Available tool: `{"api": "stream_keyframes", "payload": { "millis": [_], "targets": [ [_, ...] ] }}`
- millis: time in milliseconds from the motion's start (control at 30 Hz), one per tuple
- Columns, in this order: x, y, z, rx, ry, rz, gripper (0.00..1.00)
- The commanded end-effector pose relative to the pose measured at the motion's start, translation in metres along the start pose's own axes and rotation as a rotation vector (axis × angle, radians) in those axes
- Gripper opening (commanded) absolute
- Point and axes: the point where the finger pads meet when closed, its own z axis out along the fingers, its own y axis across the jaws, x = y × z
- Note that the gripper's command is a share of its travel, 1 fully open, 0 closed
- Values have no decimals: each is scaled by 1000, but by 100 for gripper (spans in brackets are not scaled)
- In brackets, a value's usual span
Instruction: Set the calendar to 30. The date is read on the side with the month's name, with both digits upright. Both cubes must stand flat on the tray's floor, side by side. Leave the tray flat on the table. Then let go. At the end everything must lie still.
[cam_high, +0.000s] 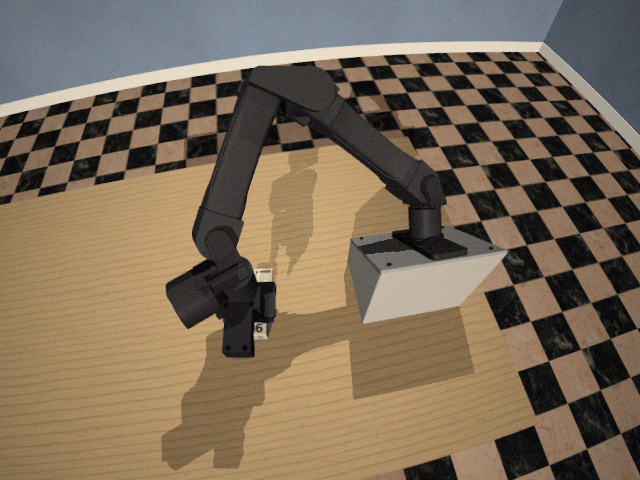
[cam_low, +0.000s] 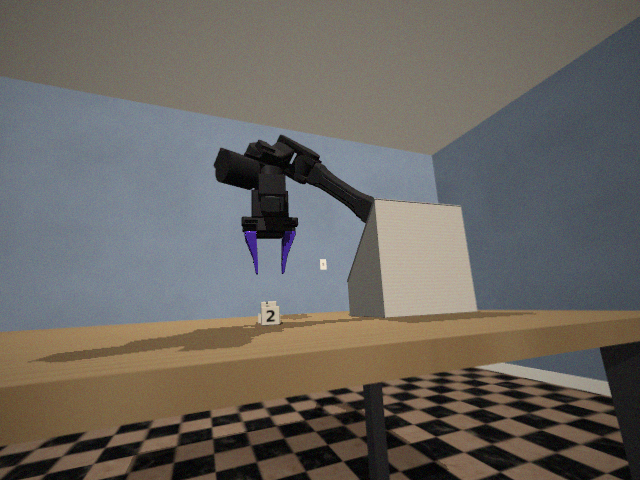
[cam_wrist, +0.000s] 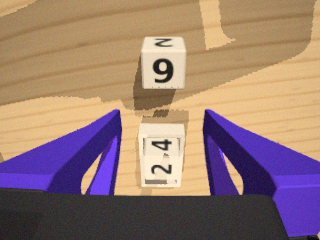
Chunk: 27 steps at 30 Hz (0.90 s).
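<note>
A small white calendar tray (cam_wrist: 160, 183) (cam_high: 264, 274) stands on the wooden table and holds one white cube (cam_wrist: 161, 146). That cube shows 2 on top and 4 on its far face. A second white cube (cam_wrist: 163, 63) (cam_high: 261, 329) (cam_low: 269, 314) stands loose on the table just beyond the tray, with 9 facing up in the wrist view. My gripper (cam_wrist: 162, 119) (cam_low: 268, 271) hangs high above the tray, purple fingers pointing down and half open, with nothing between them. In the top view the wrist hides the fingers. In the exterior view the loose cube hides most of the tray.
The arm's grey base block (cam_high: 423, 281) (cam_low: 413, 258) stands on the table to the right of the cubes. The table's front edge (cam_low: 310, 361) runs below the cubes in the exterior view.
</note>
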Motion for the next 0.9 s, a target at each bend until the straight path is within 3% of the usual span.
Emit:
{"api": "stream_keyframes", "payload": {
  "millis": [0,867],
  "targets": [
    [-2,-2,-4,12,-7,1,47],
    [-2,-3,20,12,-6,1,47]
  ]
}}
